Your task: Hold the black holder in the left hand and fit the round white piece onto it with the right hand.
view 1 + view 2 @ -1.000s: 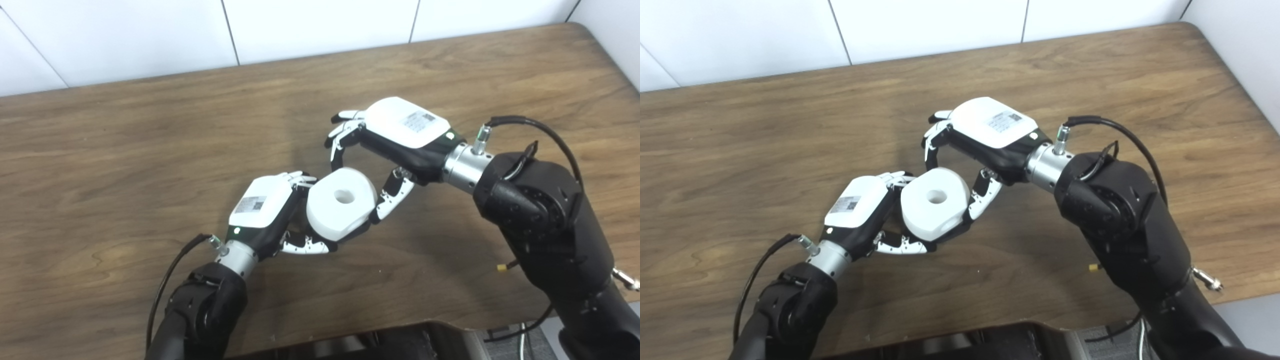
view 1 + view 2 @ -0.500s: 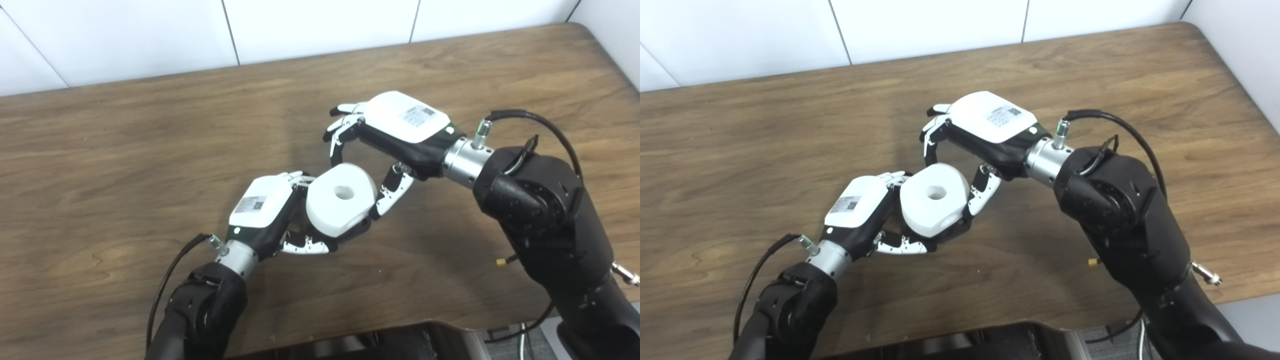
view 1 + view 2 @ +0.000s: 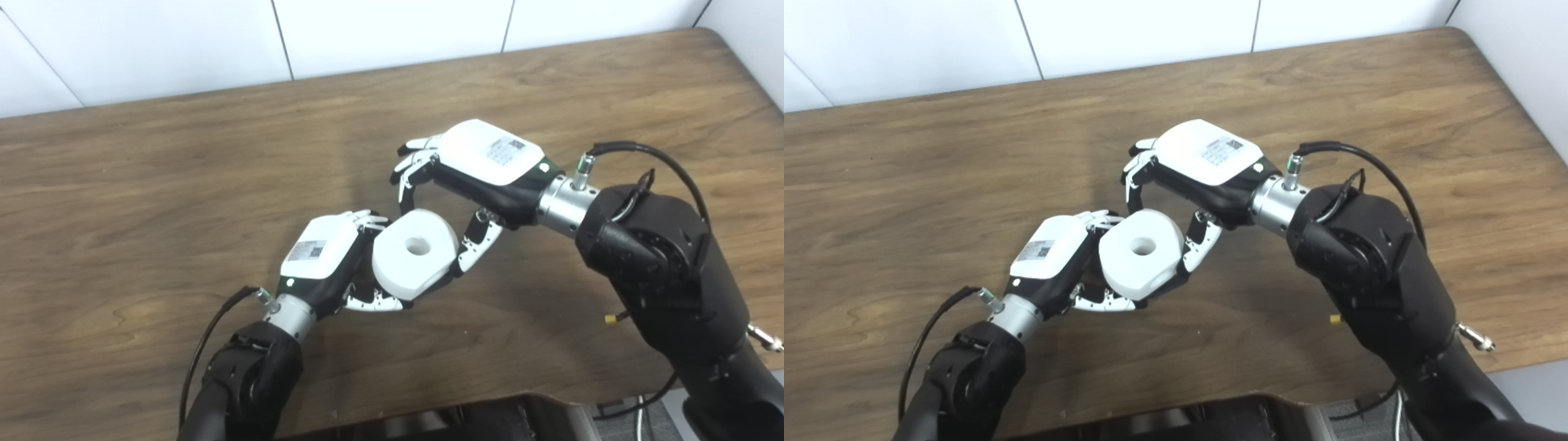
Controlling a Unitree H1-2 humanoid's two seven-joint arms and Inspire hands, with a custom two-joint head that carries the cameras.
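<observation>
R hand (image 3: 471, 177) is cupping the round white piece (image 3: 415, 253), thumb on its near-right edge, fingers arching over its far side; contact there unclear, so can't tell if it's gripping. L hand (image 3: 331, 263) is wrapping the black holder (image 3: 442, 280), mostly hidden under the piece, above the table (image 3: 153, 196). Best bet: keep piece level w/ holder, press evenly, L wrist steady. Both forearms are angling inward.
</observation>
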